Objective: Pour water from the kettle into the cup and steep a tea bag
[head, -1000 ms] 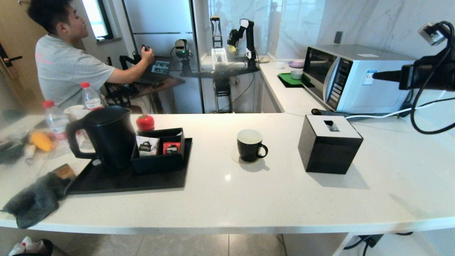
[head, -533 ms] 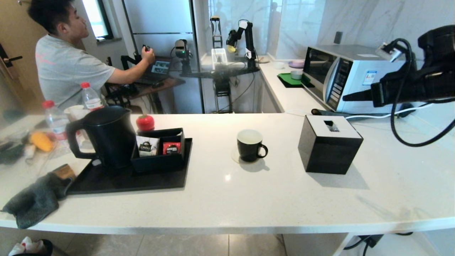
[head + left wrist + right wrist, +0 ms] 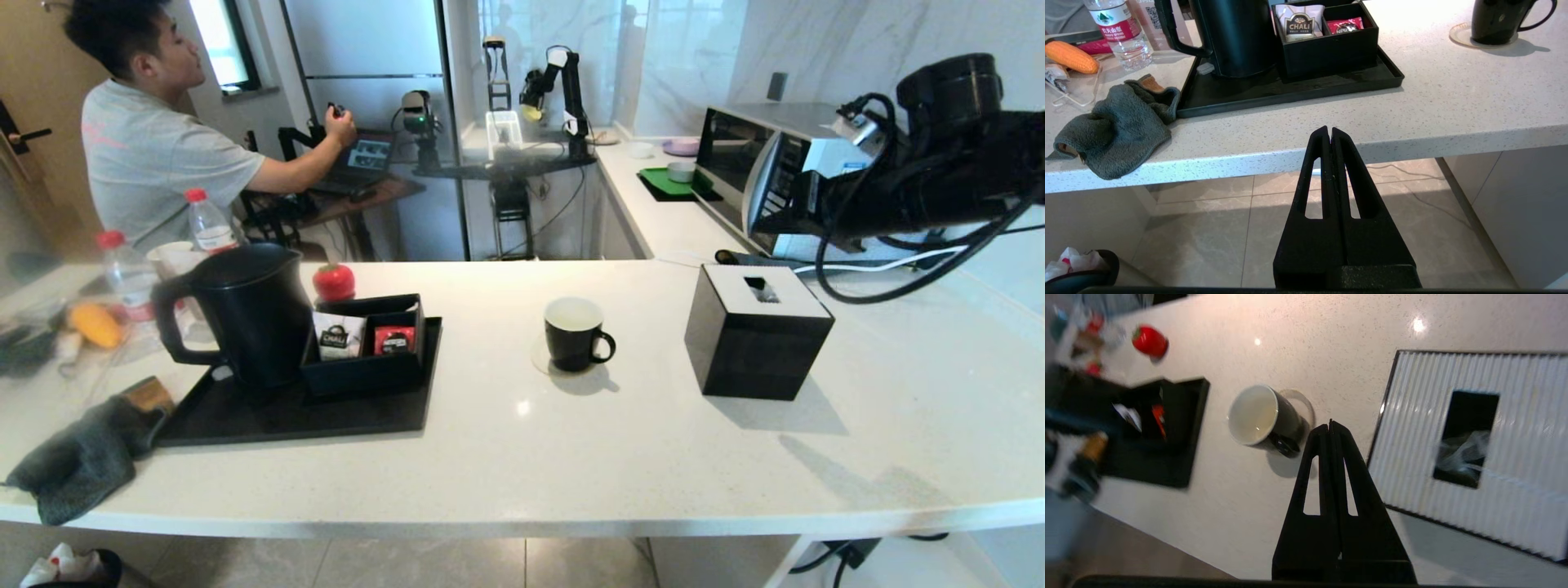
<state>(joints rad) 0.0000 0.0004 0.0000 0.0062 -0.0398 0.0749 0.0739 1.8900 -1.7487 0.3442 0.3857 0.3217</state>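
The black kettle (image 3: 245, 314) stands on the left of a black tray (image 3: 286, 418), its loop handle pointing left. Mid-counter, the black cup (image 3: 574, 333) with a white inside sits on a coaster, its handle to the right. A wrapped tea bag shows in the black organizer. My right gripper (image 3: 1330, 424) is shut and empty. It hangs high above the counter over the tissue box (image 3: 1470, 453). My left gripper (image 3: 1330, 131) is shut and empty, low in front of the counter's edge, with the kettle (image 3: 1237, 36) beyond it.
A black organizer (image 3: 367, 363) on the tray holds a white sachet and a red one. The black tissue box (image 3: 759, 331) stands right of the cup, with a microwave (image 3: 804, 192) behind. A grey cloth (image 3: 82, 457), water bottles (image 3: 122, 273) and a red fruit (image 3: 333, 282) lie at the left.
My right arm has swung in from the far right towards the left, now high over the tissue box. The kettle, the cup and the left gripper have not moved.
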